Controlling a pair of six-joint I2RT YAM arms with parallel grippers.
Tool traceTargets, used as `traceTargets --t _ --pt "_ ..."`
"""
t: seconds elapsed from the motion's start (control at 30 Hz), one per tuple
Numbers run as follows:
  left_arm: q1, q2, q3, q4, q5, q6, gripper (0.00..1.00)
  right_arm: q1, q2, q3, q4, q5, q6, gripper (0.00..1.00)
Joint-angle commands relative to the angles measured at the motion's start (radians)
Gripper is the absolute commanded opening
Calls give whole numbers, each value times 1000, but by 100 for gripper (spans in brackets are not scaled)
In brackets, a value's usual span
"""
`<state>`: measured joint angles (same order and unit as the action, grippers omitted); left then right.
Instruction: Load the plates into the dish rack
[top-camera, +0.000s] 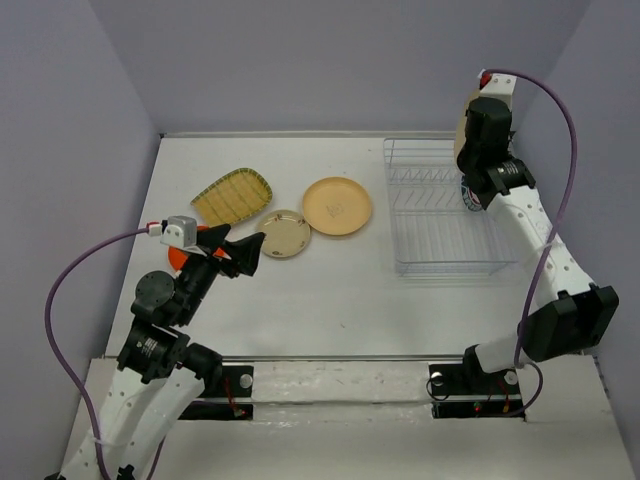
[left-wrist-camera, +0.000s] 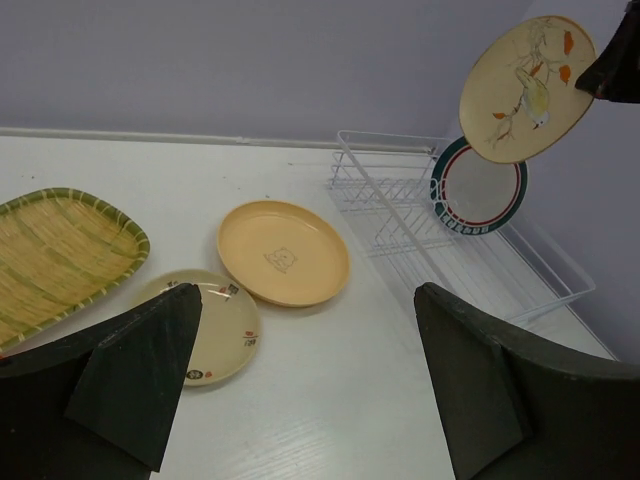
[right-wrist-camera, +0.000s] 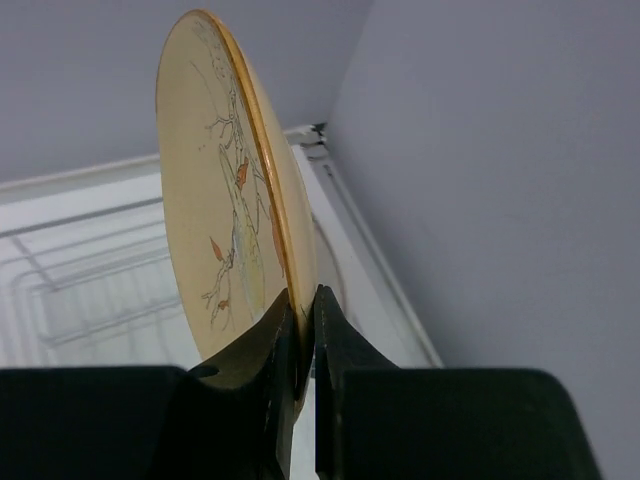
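Lower left, the left gripper (top-camera: 235, 250) gaped wide and empty by the small orange-red plate (top-camera: 178, 255). The woven plate (top-camera: 232, 196), floral plate (top-camera: 284, 233) and orange-tan plate (top-camera: 337, 206) lay mid-frame on the desk (top-camera: 330, 300). Upper right, the rimmed plate (left-wrist-camera: 478, 190) stood in the dish rack (top-camera: 455, 265), and the right gripper (right-wrist-camera: 303, 300) pinched the cream plate (right-wrist-camera: 215, 200) over it. One racked, five to go.

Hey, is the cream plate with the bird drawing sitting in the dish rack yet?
No, the right gripper pinches the cream plate by its rim, up in the air above the dish rack.
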<state>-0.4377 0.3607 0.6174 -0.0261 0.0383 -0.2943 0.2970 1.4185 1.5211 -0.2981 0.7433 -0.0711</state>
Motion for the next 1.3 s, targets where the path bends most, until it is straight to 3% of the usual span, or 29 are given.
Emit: traceTargets --t 0.0,0.1,0.57,1.07,1.27 --pt "-21 -8 30 55 21 -2 99 -90 31 96 111 -16 -258 7" --pt "-32 -9 30 55 21 1 99 -116 59 70 149 -56 -337 7" --pt "-55 6 30 54 20 4 99 -220 152 13 209 -96 -371 7" --pt "-58 32 28 54 28 -2 99 -229 165 -148 201 -154 -194 7" --pt "-59 99 27 43 11 -17 99 -229 161 -229 203 -215 -36 7"
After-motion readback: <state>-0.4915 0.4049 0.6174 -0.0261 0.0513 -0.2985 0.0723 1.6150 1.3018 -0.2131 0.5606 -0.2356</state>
